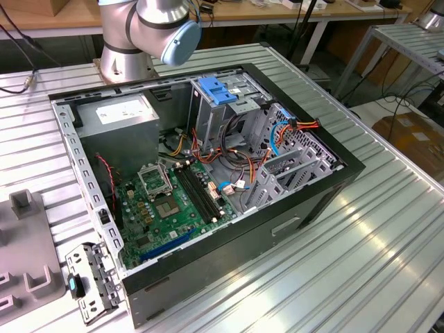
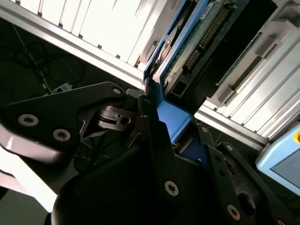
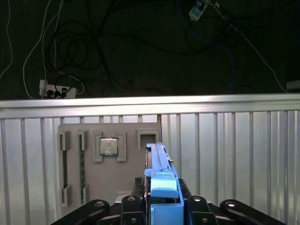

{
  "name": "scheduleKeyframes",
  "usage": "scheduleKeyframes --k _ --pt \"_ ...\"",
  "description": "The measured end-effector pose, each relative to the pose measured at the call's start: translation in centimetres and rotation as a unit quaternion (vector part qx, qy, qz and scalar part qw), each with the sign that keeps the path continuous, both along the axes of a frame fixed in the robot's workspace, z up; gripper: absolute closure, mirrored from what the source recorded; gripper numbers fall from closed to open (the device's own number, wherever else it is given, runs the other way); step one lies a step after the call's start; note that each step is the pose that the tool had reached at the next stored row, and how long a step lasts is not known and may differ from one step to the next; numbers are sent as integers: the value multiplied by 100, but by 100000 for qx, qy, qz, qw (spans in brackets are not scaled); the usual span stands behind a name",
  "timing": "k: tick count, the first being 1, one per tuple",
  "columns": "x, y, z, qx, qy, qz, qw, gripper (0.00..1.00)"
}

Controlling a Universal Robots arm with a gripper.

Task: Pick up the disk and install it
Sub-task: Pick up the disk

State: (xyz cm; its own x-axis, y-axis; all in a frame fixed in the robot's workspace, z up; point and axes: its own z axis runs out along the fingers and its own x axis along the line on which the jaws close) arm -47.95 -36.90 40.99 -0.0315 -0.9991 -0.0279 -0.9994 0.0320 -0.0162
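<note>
The ribbed aluminium tabletop (image 1: 347, 263) fills the lower right of the exterior view, shining under the room lights. At the lower left lie a small perforated steel bracket with a blue clip (image 1: 90, 281) and, just beside it, a grey moulded parts tray (image 1: 28, 277). Past them the open black computer case (image 1: 277, 222) lies on its side in the middle of the frame. It shows a green motherboard (image 1: 166, 201), a grey power-supply box (image 1: 121, 121) and a light-blue plastic bracket (image 1: 218, 90) on top of the drive cage. Behind the case, at the top centre, stands the silver arm base with its pale blue joint cap (image 1: 128, 41). Wooden workbenches (image 1: 55, 21) cross the back of the room.

The first wrist view looks across the grey tray, which carries a square silver processor chip (image 3: 108, 146) in one pocket. Beyond the tabletop's edge is a dark floor (image 3: 140, 47) strewn with cables and a white power strip (image 3: 56, 89). The second wrist view shows a pale blue cased device with a grey screen (image 2: 281, 164) off the tabletop's edge.

The flat silver-black disk with blue plastic side rails (image 3: 159, 161) stands on edge between the black jaws, which are closed against its rails. It reaches out from them over the near edge of the tray. The second wrist view shows its green circuit-board face (image 2: 201, 37). I cannot tell whether it is clear of the tray.
</note>
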Motion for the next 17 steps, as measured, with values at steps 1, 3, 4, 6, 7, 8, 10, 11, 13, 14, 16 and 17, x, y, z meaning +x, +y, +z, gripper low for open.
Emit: scheduleKeyframes --k 1,3,4,6,7,8,10,11,13,14,16,17 --pt "0 0 16 17 1 1 100000 63" --pt "0 0 37 57 -1 1 100000 63" --pt "0 0 61 141 -3 -1 100000 63" --pt "0 0 82 216 -1 0 100000 63" --pt "0 0 89 236 1 1 100000 63" --pt "0 0 97 260 -1 2 100000 63" --pt "0 0 112 292 -1 -1 100000 63" --pt "0 0 120 303 0 -2 100000 63" --pt "0 0 146 380 -1 -1 99999 63" --pt "0 0 159 421 -4 1 99999 63" --pt "0 0 193 496 -3 0 99999 63" --pt "0 0 201 515 -5 1 99999 63"
